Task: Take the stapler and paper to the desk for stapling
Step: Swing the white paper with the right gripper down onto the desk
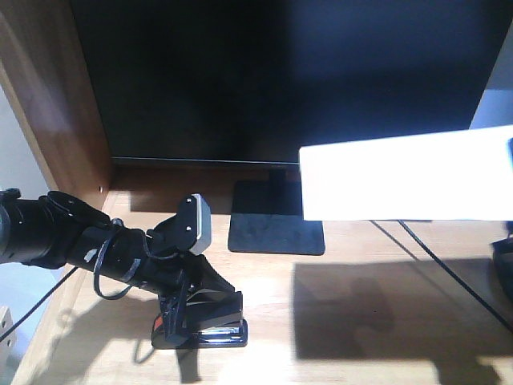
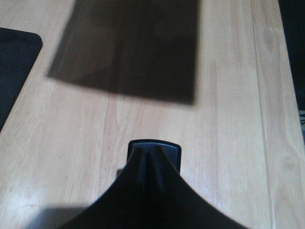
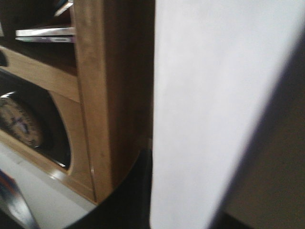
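Note:
The black stapler, with an orange-red tab at its left end, lies low on the light-wood desk at the front left. My left gripper is shut on it. In the left wrist view the stapler's end pokes out past the closed fingertips of the left gripper. The white paper hangs in the air above the right of the desk and casts a dark shadow. The paper fills the middle of the right wrist view, where my right gripper is shut on its edge; one finger is hidden behind it.
A large black monitor stands at the back, its flat base on the desk's middle. A thin cable runs across the right side. A brown side panel bounds the left. A wooden shelf unit shows behind the paper.

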Robot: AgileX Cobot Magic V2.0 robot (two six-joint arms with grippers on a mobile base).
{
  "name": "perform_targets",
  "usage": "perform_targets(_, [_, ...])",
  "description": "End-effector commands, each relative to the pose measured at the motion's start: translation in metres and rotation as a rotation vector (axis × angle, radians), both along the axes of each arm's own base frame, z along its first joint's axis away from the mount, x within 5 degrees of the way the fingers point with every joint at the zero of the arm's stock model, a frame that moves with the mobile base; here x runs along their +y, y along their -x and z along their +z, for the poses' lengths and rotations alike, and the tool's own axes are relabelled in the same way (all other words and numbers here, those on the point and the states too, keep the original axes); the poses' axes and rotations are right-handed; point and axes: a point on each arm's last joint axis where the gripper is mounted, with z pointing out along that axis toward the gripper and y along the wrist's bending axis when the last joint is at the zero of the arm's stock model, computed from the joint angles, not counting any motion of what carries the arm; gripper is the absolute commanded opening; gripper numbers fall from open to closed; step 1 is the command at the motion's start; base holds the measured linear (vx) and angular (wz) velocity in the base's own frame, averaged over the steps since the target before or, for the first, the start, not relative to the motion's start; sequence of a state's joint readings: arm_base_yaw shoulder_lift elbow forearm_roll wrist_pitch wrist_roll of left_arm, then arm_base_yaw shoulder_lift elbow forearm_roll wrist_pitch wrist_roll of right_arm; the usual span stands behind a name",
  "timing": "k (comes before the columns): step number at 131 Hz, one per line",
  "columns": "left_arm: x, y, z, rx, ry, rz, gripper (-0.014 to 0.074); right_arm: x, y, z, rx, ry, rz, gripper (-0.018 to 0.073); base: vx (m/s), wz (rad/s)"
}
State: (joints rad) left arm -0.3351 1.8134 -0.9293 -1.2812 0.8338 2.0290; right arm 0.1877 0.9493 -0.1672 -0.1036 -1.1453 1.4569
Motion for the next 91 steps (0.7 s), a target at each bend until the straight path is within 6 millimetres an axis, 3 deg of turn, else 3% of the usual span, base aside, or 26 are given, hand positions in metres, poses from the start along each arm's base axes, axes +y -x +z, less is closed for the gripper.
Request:
perform_targets(1, [-0.005,-0.001,0.022,-0.036,0.071,-0.002,-0.0006,0.001,-0.005,0.013,-0.147,-0.060,0.031,-0.0002,0.00,0.00])
perform_targets(50, [-0.005,-0.001,0.022,-0.036,0.071,-0.002,-0.0006,-0.015,-0.029,-0.020,0.055,0.054,0.102,-0.0002,0.00,0.00])
perform_targets(91, [-0.005,-0.001,0.022,-0.036,0.071,-0.002,-0.0006,-0.013,-0.043,-0.030,0.194,0.398,0.477,-0.0002,0.00,0.00])
